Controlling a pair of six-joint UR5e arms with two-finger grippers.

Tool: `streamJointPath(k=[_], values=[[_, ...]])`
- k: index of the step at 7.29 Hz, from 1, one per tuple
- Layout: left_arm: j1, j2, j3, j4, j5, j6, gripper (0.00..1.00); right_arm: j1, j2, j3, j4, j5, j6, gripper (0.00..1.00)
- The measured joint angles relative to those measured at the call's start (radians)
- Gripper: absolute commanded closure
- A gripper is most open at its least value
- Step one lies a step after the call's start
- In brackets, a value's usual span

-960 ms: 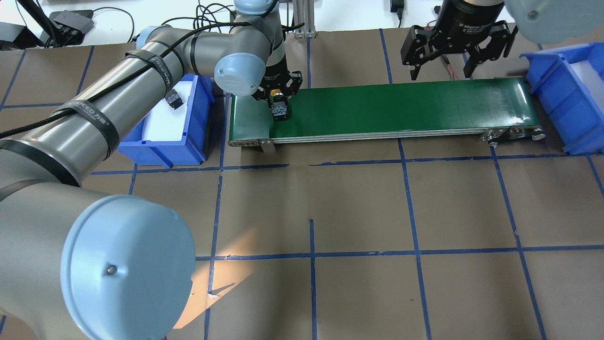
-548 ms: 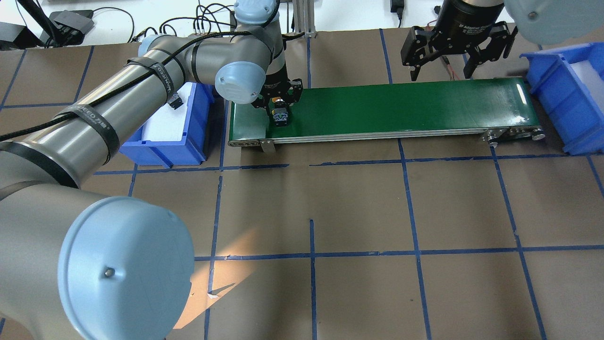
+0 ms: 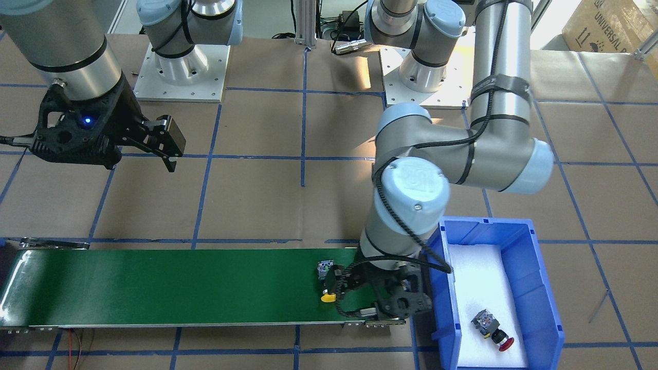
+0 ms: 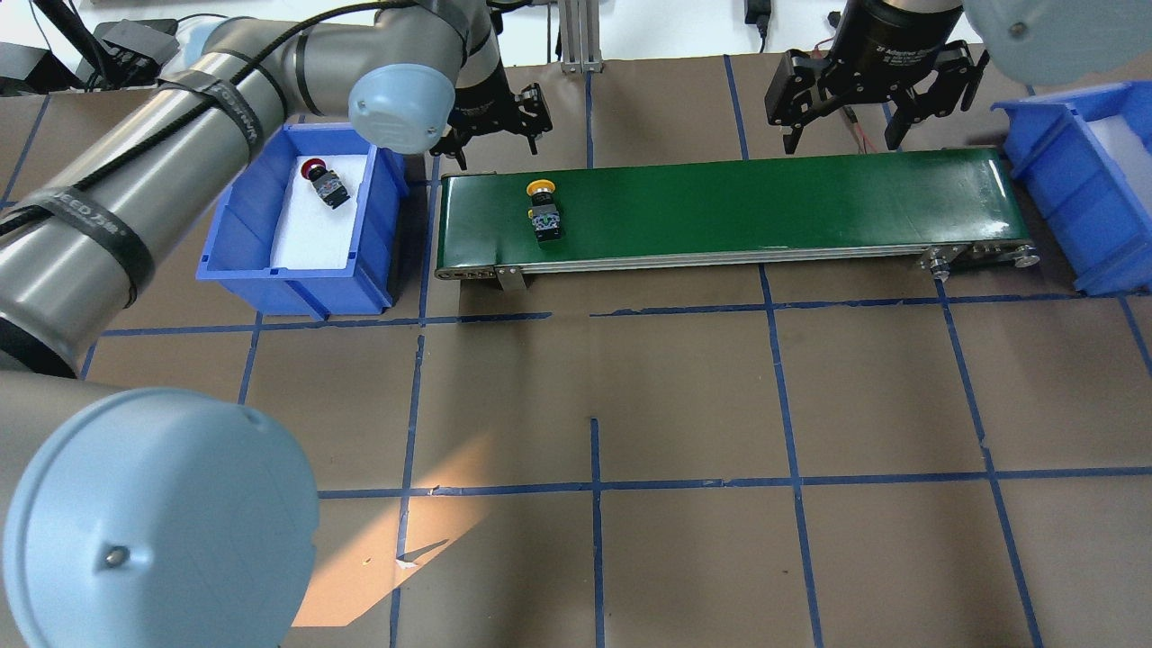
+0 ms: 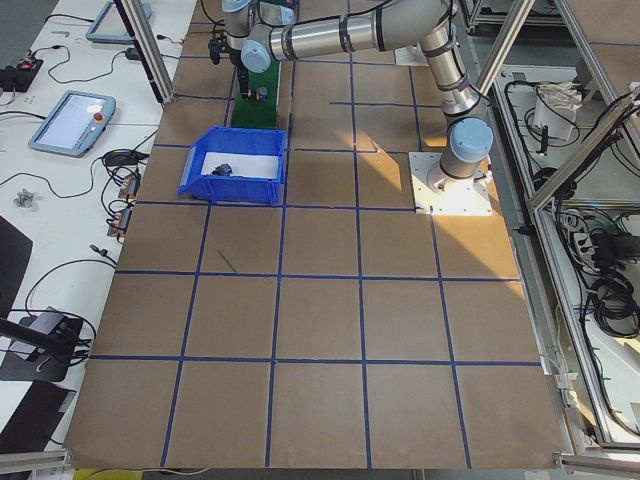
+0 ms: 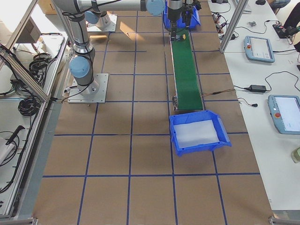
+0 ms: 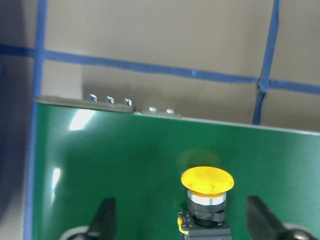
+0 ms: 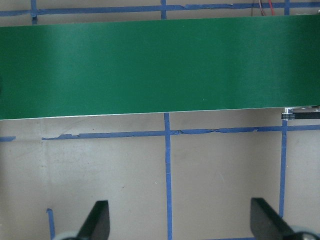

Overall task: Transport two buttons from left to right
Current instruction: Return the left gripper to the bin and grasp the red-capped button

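Up went the left end effector, fingers apart: yellow button on belt, red button waits in bin.

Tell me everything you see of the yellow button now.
The yellow button lies on its side on the green belt, near the end next to the blue bin. It has a yellow mushroom cap, a silver collar and a black blocky body, with the cap pointing away from the robot. The open left claw does not touch it.
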Motion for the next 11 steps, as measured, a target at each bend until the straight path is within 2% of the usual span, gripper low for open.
streamJointPath(k=[4, 6, 8, 10, 11], values=[[0.242, 0.044, -0.007, -0.022, 0.001, -0.01, 0.01, 0.002, -0.003, 0.0, 0.0, 0.0, 0.001, 0.0], [0.34, 0.006, -0.018, -0.016, -0.019, -0.048, 0.02, 0.003, -0.002, 0.0, 0.0, 0.001, 0.001, 0.0], [0.367, -0.068, -0.034, 0.0, -0.028, -0.06, 0.04, 0.003, 0.0, 0.0, 0.0, 0.001, 0.0, 0.0], [0.368, -0.105, -0.064, 0.033, -0.025, -0.054, 0.13, 0.003, 0.002, 0.001, -0.001, 0.001, 0.0, 0.0], [0.369, -0.12, -0.068, 0.067, -0.025, -0.05, 0.25, 0.003, 0.002, 0.001, -0.001, 0.001, 0.0, 0.0]])
